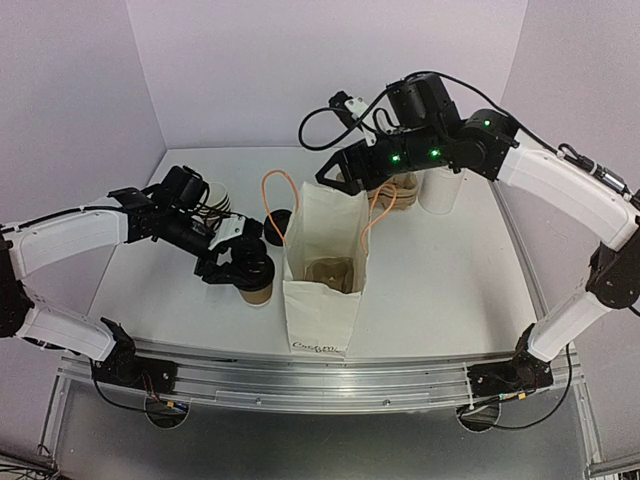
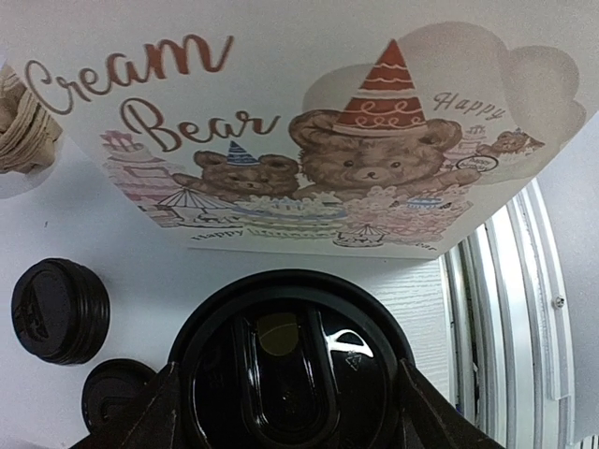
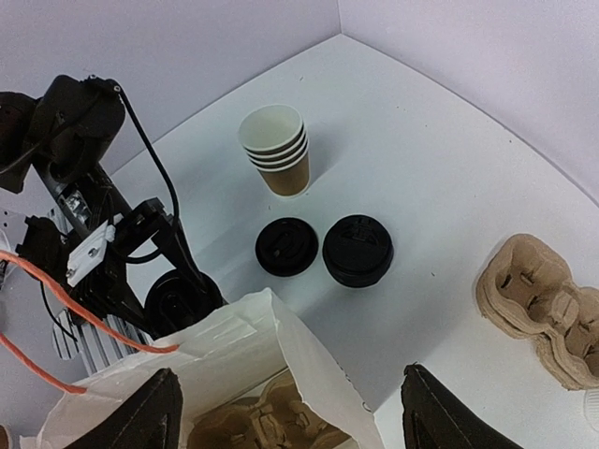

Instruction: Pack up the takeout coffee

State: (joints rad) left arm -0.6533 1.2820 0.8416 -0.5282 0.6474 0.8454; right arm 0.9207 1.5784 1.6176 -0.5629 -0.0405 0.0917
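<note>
The left fingers point(image 2: 154, 416) clasp the takeout coffee point(image 1: 258, 291), a brown paper cup under a black lid point(image 2: 290, 360). It stands upright on the white bench point(image 1: 440, 270), just left of an open "Cream Bear" paper bag point(image 1: 325, 240). The right fingers point(image 3: 131, 421), spread wide and holding nothing, hang over the bag's mouth, where a pulp cup carrier point(image 3: 243, 423) sits inside. Behind are nested cups point(image 3: 276, 150) and spare lids point(image 3: 357, 250).

Of the takeout coffee point(image 2: 290, 365), only the black lid is seen from the left wrist. The cup wall is hidden beneath, and the lower rim is cut off. The bag point(image 2: 281, 122) is cropped at the top. The cup carrier point(image 3: 281, 426) inside is cut off at the bottom of the right wrist view. The writing point(image 1: 318, 347) on the bag's side can be read.
</note>
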